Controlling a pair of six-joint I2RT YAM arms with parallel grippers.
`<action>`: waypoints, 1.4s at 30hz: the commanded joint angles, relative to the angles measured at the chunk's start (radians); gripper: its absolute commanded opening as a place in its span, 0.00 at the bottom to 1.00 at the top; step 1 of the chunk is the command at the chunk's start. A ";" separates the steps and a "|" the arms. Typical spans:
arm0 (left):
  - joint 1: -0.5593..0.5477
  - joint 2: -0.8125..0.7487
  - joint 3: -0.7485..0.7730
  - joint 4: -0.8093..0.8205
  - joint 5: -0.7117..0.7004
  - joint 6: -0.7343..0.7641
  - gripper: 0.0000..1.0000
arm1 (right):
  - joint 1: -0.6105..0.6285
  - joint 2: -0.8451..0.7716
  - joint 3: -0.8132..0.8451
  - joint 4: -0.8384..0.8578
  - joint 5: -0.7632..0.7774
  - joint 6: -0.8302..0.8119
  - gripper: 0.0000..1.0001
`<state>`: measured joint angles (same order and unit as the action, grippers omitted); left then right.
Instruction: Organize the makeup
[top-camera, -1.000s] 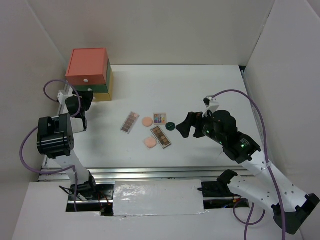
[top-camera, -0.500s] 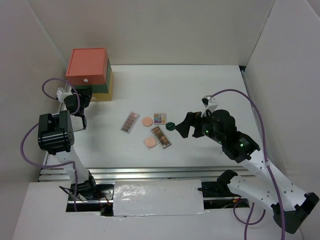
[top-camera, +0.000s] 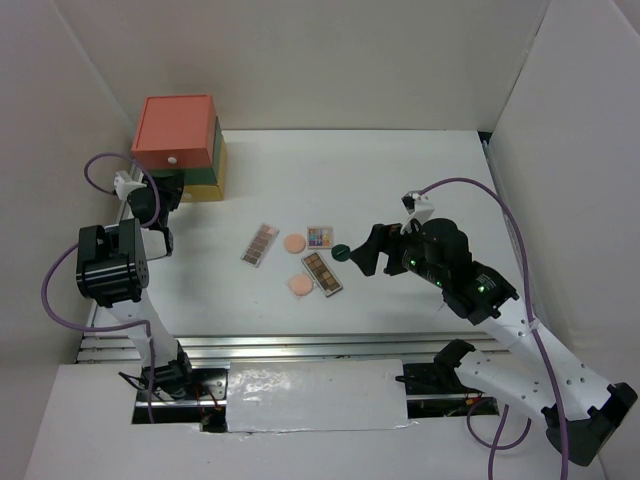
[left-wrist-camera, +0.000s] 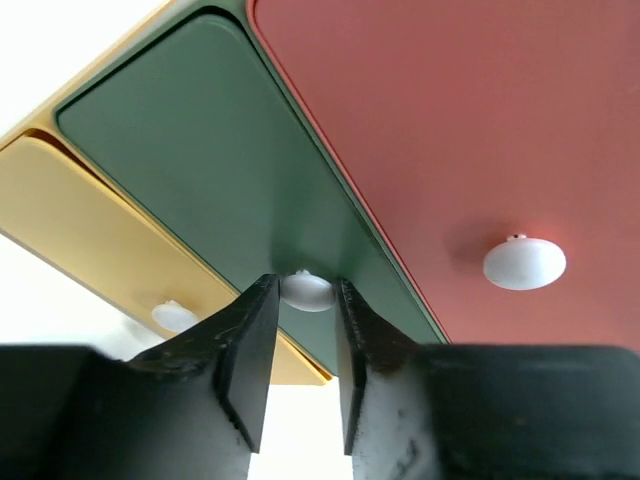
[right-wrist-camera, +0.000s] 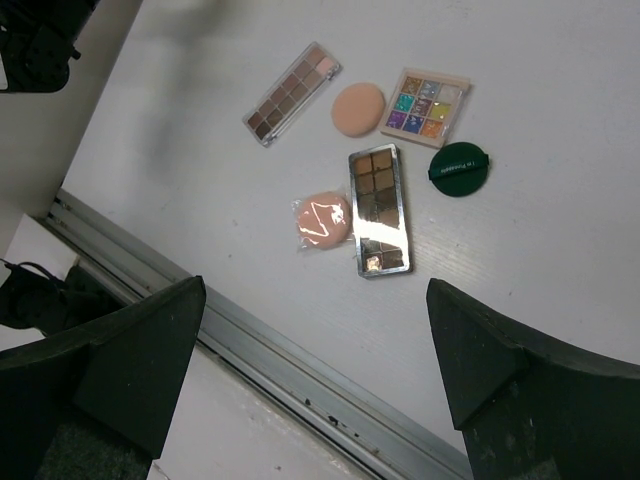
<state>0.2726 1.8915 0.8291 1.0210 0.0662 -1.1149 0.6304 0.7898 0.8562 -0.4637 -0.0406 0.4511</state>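
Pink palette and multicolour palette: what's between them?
A round peach puff, between pink palette and multicolour palette. Clearest in the right wrist view, also visible from top.

The drawer fronts (left-wrist-camera: 200, 180) are seen as smooth matt plastic, the knob of the green drawer (left-wrist-camera: 307, 290) as glossier white plastic. The left fingers (left-wrist-camera: 245, 370) are shown in matt black, faintly grainy plastic. A mirror-like shine is carried by the brown palette (right-wrist-camera: 380, 212); the puff (right-wrist-camera: 320, 221) at its 9 o'clock is wrapped in glossy clear film. The bench (right-wrist-camera: 560, 280) is finished matt white.
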 joint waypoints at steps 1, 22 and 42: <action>0.005 0.006 0.033 0.064 0.004 0.006 0.40 | 0.000 -0.003 0.000 0.045 -0.002 -0.014 1.00; 0.005 -0.221 -0.209 0.064 -0.034 0.010 0.18 | 0.000 0.003 -0.016 0.086 -0.048 0.003 1.00; 0.005 -0.675 -0.496 -0.147 -0.097 0.061 0.86 | -0.001 0.063 -0.031 0.118 -0.064 0.027 1.00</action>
<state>0.2741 1.2499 0.3149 0.8791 -0.0097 -1.0863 0.6304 0.8124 0.8371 -0.4015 -0.0937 0.4744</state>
